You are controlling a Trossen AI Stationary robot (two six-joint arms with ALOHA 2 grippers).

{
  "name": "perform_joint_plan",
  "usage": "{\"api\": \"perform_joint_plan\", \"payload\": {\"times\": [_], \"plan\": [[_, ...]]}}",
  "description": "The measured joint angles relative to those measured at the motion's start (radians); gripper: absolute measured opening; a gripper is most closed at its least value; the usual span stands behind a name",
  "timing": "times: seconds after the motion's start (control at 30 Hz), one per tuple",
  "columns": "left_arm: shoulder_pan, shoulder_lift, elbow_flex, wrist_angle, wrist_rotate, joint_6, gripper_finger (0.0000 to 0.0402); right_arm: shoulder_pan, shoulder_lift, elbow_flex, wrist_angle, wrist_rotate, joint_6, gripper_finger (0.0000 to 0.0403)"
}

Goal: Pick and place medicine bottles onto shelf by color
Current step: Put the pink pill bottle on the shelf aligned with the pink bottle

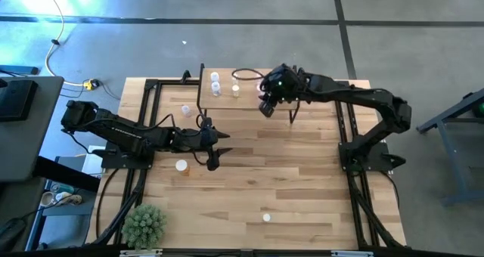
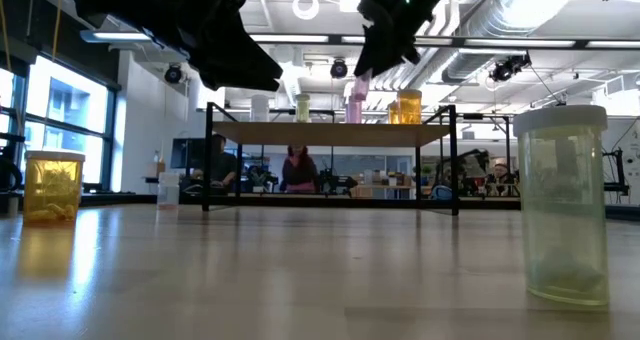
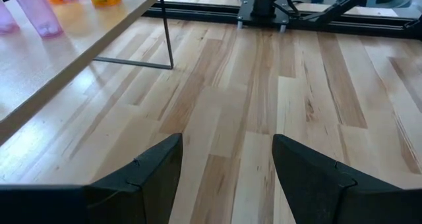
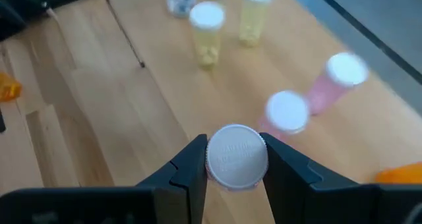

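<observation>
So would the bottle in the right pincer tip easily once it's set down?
Probably. The bottle looks tall and narrow like the pink ones beside it, so a nudge could topple it. Being round, it would likely roll. The right pincer grips only its cap.

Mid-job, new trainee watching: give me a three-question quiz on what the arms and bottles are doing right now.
1. True or false: the left gripper holds a bottle.
2. What do the right gripper jaws clamp? A) white-capped pink bottle B) green plant C) cable
3. Fill in: the right gripper hovers over the low wood-topped black-legged ____.

Key: 1 false, its jaws stand open and empty over the wooden tabletop; 2 A; 3 shelf.
</observation>
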Motion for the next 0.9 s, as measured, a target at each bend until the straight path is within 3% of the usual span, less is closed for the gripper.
{"api": "perform_joint_plan", "payload": {"times": [0.2, 0.57, 0.9], "plan": [[0.000, 0.000, 0.000, 0.003, 0.000, 0.029, 0.0225, -0.008, 0.007, 0.105, -0.054, 0.000, -0.051, 0.0112], [0.000, 0.000, 0.000, 0.009, 0.001, 0.034, 0.0225, -0.011, 0.127, 0.105, -0.113, 0.005, -0.055, 0.0112], [0.000, 0.000, 0.000, 0.002, 0.003, 0.034, 0.0225, -0.011, 0.142, 0.105, -0.101, 0.024, -0.025, 0.0112]]}}
